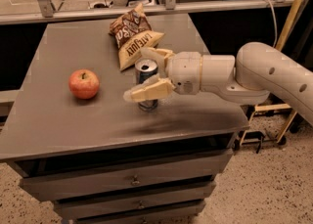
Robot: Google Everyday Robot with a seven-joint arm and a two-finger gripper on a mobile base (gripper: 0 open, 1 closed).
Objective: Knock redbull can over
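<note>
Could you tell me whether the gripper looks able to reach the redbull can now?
Probably yes. The gripper is open right at the upright redbull can, one finger in front of it and one behind. The apple and chip bag lie off to the side.

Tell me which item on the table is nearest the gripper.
The redbull can, upright between the open gripper's fingers. The apple sits well apart; the chip bag lies behind the can.

Grey table (58,115) carries apple (83,83), 1 chip bag (131,34), upright redbull can (146,69); end effector (139,74) straddles the can.
</note>
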